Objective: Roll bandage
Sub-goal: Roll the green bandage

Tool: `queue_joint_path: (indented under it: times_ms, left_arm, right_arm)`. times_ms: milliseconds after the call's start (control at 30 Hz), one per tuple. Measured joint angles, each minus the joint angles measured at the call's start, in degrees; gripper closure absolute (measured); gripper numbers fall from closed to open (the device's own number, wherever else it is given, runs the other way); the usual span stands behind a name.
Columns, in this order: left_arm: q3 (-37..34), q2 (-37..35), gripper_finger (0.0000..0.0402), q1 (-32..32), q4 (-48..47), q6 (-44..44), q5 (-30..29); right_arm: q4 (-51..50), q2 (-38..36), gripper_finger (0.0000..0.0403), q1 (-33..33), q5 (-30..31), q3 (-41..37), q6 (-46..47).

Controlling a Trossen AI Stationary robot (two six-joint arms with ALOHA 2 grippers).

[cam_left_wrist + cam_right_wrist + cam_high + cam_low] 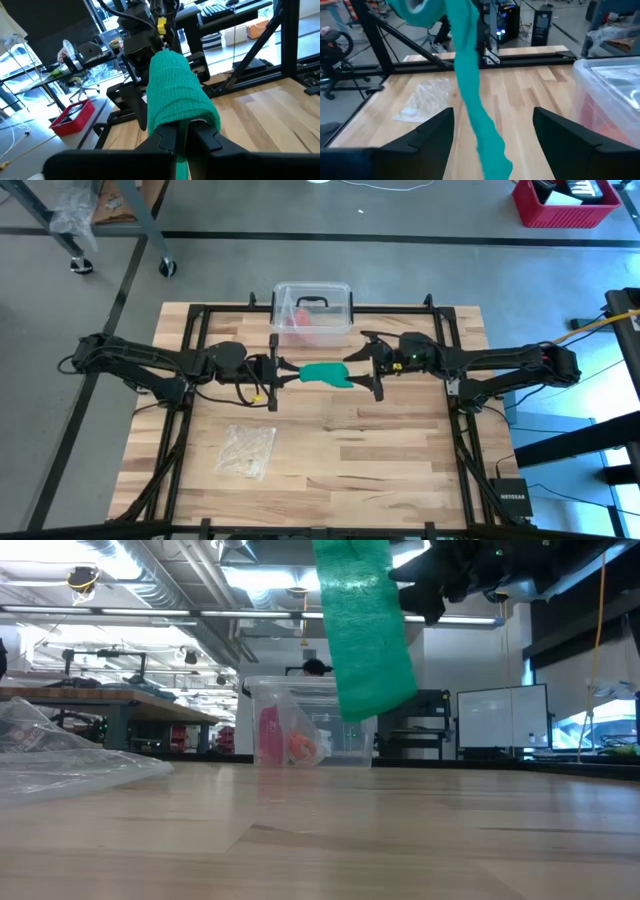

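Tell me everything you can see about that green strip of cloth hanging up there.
The bandage is a soft, solid green strip of woven, stretchy-looking cloth, held up in the air above the middle of the wooden table. The left end effector is shut on one end, where the cloth looks partly wrapped into a roll. The rest hangs loose as a long tail that does not reach the tabletop. The right end effector is open with the tail dangling between its fingers, not gripped.

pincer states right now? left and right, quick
Left pincer: shut on the green bandage, held up off the table.
Right pincer: open, holding nothing; the bandage's loose tail hangs between its fingers.
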Motion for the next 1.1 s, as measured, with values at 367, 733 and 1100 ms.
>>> queue_joint_path:
  times_ms: [367,733,1100]
  left_arm:
    - [0.00,0.00,0.0391,-0.02,1.75,-0.45,-0.06]
    - [-0.05,0.02,0.0391,0.09,8.87,-7.67,24.10]
    - [-0.09,0.01,0.0391,-2.85,24.86,-6.53,20.81]
  right_arm:
    - [6.97,5.90,0.0251,0.04,2.91,0.00,-2.59]
    - [11.54,5.56,0.0391,3.57,16.54,0.02,-11.79]
    - [12.10,7.60,0.0397,7.05,18.18,0.09,-14.79]
